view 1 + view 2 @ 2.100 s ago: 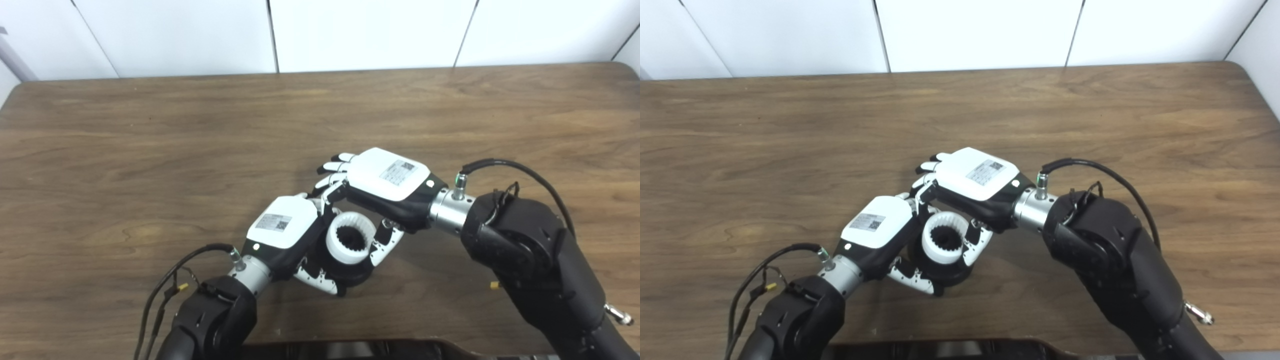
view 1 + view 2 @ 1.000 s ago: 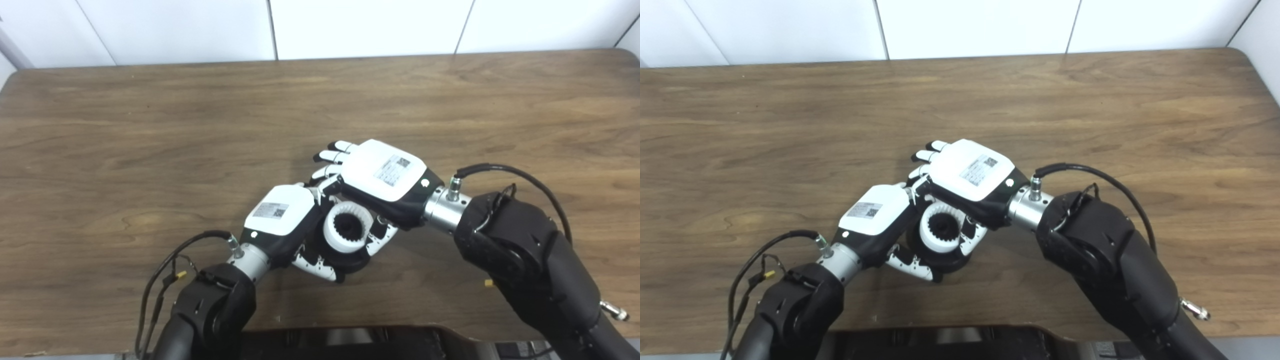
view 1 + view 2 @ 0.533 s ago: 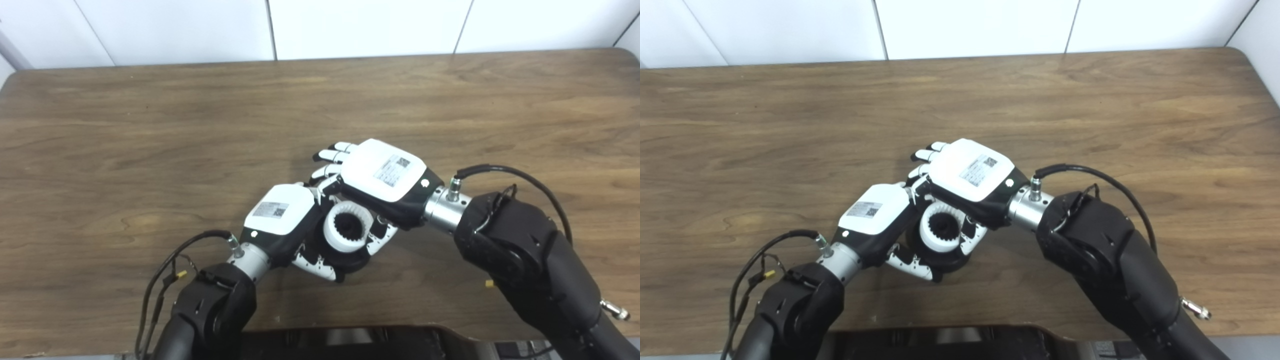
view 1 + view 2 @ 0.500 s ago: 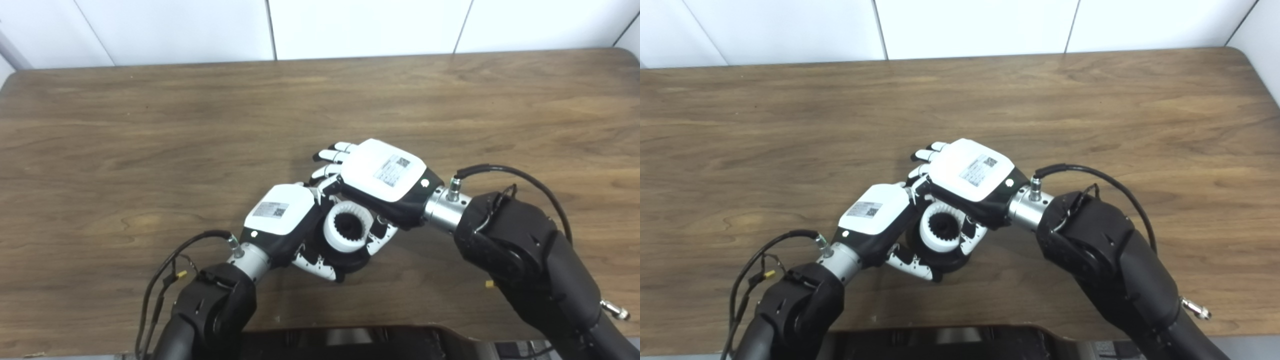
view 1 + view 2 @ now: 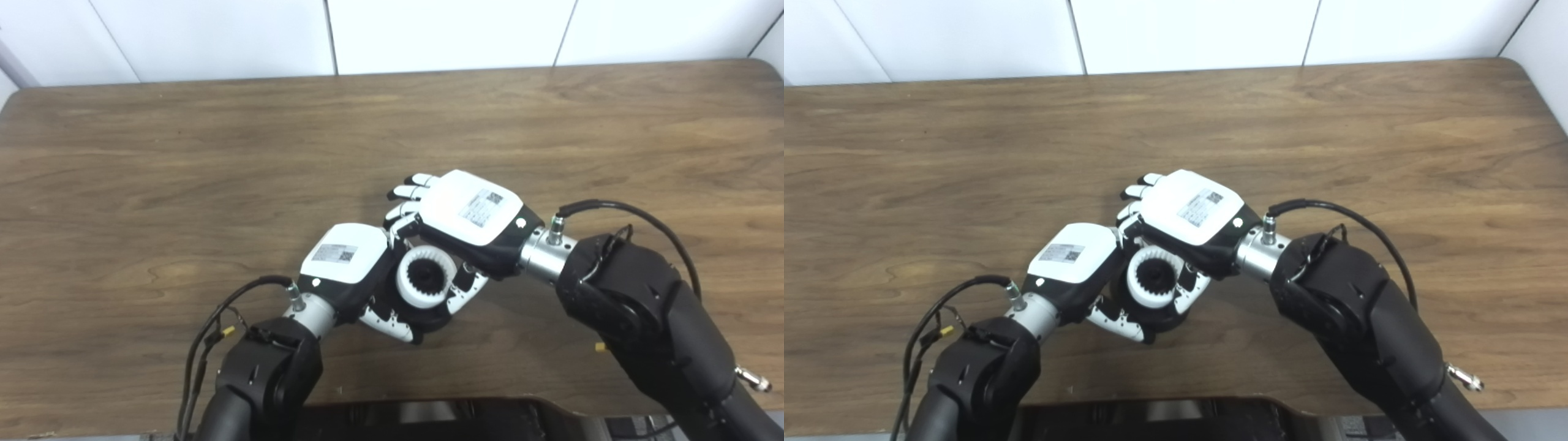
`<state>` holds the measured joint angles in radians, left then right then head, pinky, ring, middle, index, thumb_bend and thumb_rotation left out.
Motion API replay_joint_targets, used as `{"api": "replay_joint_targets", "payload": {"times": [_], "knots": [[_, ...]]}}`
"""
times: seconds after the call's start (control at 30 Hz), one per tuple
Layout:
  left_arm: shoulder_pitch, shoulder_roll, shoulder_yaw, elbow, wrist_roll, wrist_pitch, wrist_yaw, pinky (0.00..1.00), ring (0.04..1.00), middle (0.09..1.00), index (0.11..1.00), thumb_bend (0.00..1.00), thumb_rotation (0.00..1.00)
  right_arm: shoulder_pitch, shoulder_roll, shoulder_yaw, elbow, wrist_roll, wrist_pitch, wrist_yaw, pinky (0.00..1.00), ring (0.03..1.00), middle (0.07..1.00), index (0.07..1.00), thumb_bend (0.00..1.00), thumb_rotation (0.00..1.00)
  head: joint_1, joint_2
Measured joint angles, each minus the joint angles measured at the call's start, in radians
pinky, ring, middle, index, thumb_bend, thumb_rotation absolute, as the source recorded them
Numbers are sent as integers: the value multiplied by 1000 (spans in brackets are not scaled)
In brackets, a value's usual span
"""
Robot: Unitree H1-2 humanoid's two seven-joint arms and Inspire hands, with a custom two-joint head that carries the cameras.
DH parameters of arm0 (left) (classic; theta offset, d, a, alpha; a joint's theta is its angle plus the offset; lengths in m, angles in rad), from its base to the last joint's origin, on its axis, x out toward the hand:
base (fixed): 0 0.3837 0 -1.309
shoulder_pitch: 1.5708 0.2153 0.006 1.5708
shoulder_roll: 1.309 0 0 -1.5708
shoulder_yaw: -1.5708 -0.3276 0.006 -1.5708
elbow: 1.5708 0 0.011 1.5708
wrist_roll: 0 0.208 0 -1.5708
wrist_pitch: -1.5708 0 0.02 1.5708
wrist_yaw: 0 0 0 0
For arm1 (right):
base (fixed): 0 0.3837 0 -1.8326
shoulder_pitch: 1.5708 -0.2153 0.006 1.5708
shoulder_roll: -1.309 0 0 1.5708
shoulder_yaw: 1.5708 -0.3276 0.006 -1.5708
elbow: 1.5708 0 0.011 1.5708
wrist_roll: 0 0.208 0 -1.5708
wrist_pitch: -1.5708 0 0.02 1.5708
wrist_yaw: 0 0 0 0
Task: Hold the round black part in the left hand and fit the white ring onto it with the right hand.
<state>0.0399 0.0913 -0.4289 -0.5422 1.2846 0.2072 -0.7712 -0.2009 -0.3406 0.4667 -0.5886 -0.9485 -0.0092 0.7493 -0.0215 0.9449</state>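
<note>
My left hand (image 5: pixel 349 260) is shut on the round black part (image 5: pixel 429 317), with its thumb curled under the near rim. A white ring (image 5: pixel 427 277) with inner teeth sits on top of the black part, and a black toothed hub shows in its centre. My right hand (image 5: pixel 467 215) lies over the far side of the ring, its thumb (image 5: pixel 467 291) pressed on the ring's right side and its fingers in view beyond the left hand. In the right eye view the ring (image 5: pixel 1155 282) shows between both hands.
The brown wooden table (image 5: pixel 184 159) spreads all round the hands, with a white panelled wall (image 5: pixel 429 30) behind its far edge. A dark body part (image 5: pixel 429 422) of the robot sits at the near edge.
My left forearm and wrist have shifted slightly to the right and the left hand has turned a little. The right hand and the ring stay put.
</note>
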Motion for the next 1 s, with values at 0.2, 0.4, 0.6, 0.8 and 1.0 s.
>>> {"api": "replay_joint_targets", "payload": {"times": [0.2,0.4,0.6,0.8,1.0], "knots": [[-3,-34,27,-2,47,-6,-43,898,904,872,815,918,411,0,-6,-7,21,11,-2,-8,932,912,791,601,981,215,5,-2],[-14,-54,63,-5,48,-20,-99,940,917,898,881,994,378,0,1,-18,32,25,1,-11,915,916,800,607,988,194,11,-6],[-28,-69,103,-20,49,-21,-179,955,932,907,890,1000,377,0,6,-28,41,41,1,-15,888,916,804,608,986,197,18,-12],[-32,-82,116,-26,85,-24,-206,939,926,907,883,1000,389,1,6,-56,51,63,16,-10,894,925,818,664,986,224,21,-17],[-34,-96,134,-27,130,-26,-216,942,926,916,876,1000,401,-8,6,-91,51,100,74,34,887,929,824,694,1000,226,25,-24]]}}
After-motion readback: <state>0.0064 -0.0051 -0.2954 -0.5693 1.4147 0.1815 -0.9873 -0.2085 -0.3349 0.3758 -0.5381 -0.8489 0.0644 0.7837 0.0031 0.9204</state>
